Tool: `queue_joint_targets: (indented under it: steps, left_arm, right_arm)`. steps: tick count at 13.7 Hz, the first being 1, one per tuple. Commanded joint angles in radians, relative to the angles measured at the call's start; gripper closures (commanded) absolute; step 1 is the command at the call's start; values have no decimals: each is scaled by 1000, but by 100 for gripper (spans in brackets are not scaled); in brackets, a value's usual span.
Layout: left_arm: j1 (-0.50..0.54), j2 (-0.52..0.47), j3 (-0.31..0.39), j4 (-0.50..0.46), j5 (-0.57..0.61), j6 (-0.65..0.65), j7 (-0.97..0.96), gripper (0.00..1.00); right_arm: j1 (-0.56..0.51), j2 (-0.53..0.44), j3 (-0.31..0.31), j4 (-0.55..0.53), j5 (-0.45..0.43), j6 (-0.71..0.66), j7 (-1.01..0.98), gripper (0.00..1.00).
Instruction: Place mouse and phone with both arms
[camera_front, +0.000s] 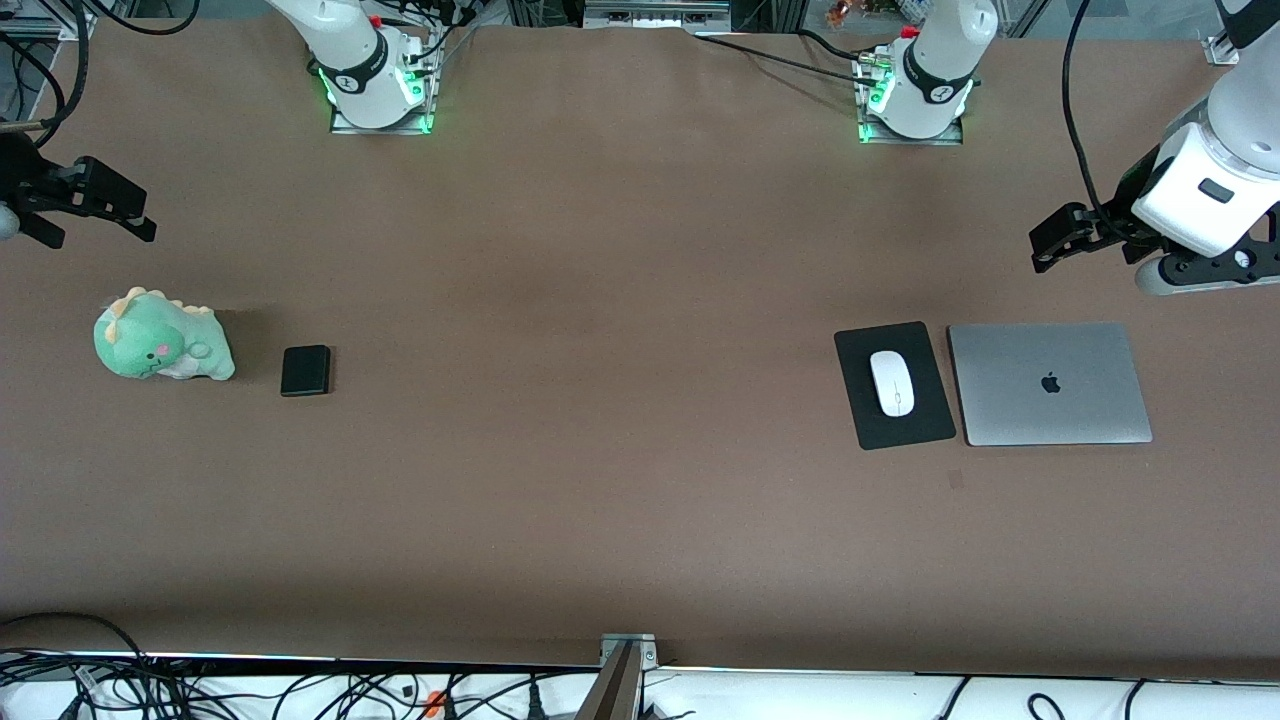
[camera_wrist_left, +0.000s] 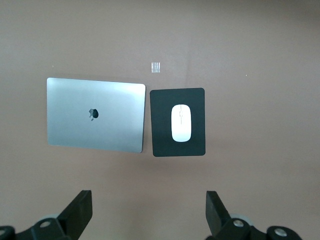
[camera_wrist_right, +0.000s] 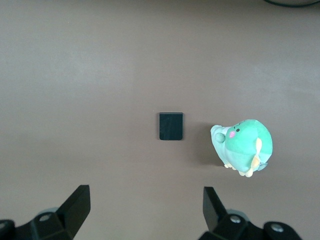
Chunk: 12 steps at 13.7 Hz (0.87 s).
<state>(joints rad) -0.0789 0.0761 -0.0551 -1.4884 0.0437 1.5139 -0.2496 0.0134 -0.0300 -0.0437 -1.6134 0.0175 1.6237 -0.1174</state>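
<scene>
The white mouse (camera_front: 892, 383) lies on a black mouse pad (camera_front: 860, 410) toward the left arm's end of the table. The black phone (camera_front: 305, 370) lies flat toward the right arm's end, beside a green plush dinosaur (camera_front: 160, 348). My left gripper (camera_front: 1046, 250) is open and empty, up in the air above bare table near the laptop. Its wrist view shows the mouse (camera_wrist_left: 181, 123) on the pad (camera_wrist_left: 162, 127), with the gripper (camera_wrist_left: 148, 210) clear of both. My right gripper (camera_front: 95, 225) is open and empty, up in the air near the plush. Its wrist view shows the phone (camera_wrist_right: 171, 126) apart from the gripper (camera_wrist_right: 145, 207).
A closed silver laptop (camera_front: 1048, 383) lies beside the mouse pad and also shows in the left wrist view (camera_wrist_left: 95, 114). The plush also shows in the right wrist view (camera_wrist_right: 245, 145). A brown cloth (camera_front: 600, 400) covers the table. Cables lie along the edge nearest the front camera.
</scene>
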Motion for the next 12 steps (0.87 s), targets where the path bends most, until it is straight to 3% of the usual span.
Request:
queue_joint_targets:
  steps: [1, 12]
  left_arm:
    - [-1, -2, 4, 10, -24, 2, 6, 0]
    - [1, -2, 4, 8, -24, 3, 7, 0]
  right_arm:
    - [-12, 7, 8, 9, -4, -1, 13, 0]
    - [-12, 10, 8, 10, -8, -7, 70, 0]
